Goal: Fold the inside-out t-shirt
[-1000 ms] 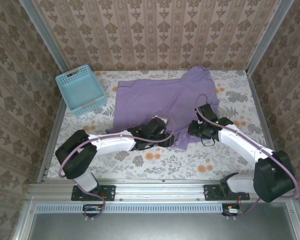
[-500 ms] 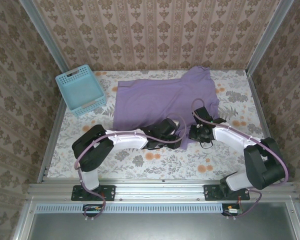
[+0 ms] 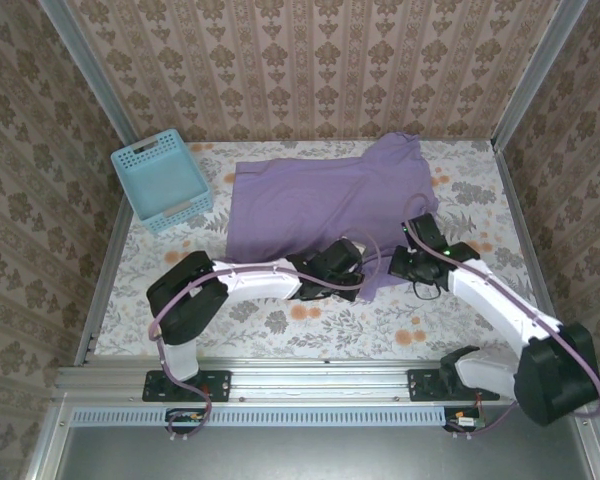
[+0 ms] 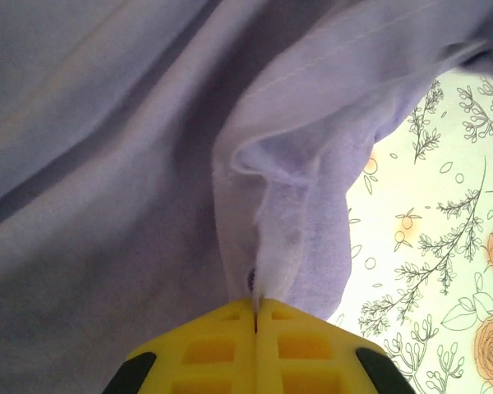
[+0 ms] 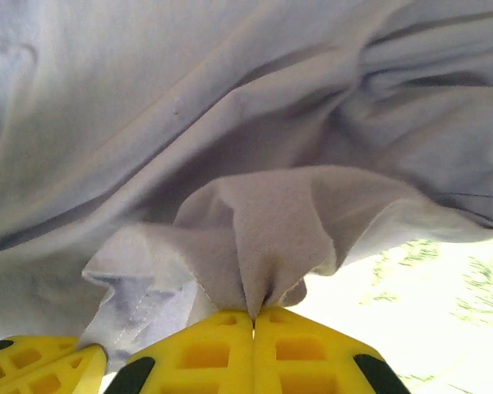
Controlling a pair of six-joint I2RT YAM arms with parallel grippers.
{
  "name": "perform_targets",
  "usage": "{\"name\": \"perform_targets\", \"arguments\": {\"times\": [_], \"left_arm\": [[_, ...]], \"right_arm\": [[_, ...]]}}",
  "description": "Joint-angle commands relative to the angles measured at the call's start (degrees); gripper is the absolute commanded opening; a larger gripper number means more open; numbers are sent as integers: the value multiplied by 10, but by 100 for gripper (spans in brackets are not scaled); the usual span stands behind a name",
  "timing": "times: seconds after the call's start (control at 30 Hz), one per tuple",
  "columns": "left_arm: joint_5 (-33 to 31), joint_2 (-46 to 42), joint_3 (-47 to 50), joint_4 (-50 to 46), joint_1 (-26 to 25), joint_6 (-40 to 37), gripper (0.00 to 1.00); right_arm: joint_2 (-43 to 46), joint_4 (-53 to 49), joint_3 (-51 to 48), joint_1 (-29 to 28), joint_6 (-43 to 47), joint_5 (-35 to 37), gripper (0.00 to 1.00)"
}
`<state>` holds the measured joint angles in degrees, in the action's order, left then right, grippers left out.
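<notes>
**Pinching soft lavender cloth**

Clamping left tool (image 4: 255, 305), yellow latticed jaws together, on a puckered fold of the matte, wrinkled t-shirt (image 3: 320, 200); clamping right tool (image 5: 254, 316) likewise. Spreading toward twelve o'clock across the floral surface (image 3: 310, 320), near hem at six o'clock in both tools.

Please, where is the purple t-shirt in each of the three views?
Top external: t-shirt spread in the middle, right of the blue basket.
Left wrist: t-shirt across top and left; a fold in the shut jaws of the left gripper, bottom centre.
Right wrist: t-shirt across the upper frame; a fold in the jaws of the right gripper.
Shared landmark: the floral tablecloth.
</notes>
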<state>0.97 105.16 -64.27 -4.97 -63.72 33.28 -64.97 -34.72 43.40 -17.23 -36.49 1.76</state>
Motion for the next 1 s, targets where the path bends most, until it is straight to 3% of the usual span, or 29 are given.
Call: {"name": "perform_targets", "arguments": {"times": [0.0, 0.13, 0.3, 0.57, 0.77, 0.97], "left_arm": [[-42, -17, -2, -33, -7, -22, 3], [-64, -35, 23, -22, -13, -35, 1], [-95, -54, 39, -16, -31, -60, 0], [-97, -50, 38, -16, -32, -63, 0], [-109, -53, 54, -10, -31, -68, 0], [-105, -42, 60, -2, -31, -70, 1]], "right_arm": [[59, -82, -20, 43, 10, -2, 2], [101, -83, -32, 116, 24, -77, 2], [63, -37, -27, 151, 17, -174, 3], [8, 9, 9, 175, -4, -223, 5], [15, 0, 21, 237, 9, -264, 7], [5, 38, 13, 254, -10, -319, 24]]}}
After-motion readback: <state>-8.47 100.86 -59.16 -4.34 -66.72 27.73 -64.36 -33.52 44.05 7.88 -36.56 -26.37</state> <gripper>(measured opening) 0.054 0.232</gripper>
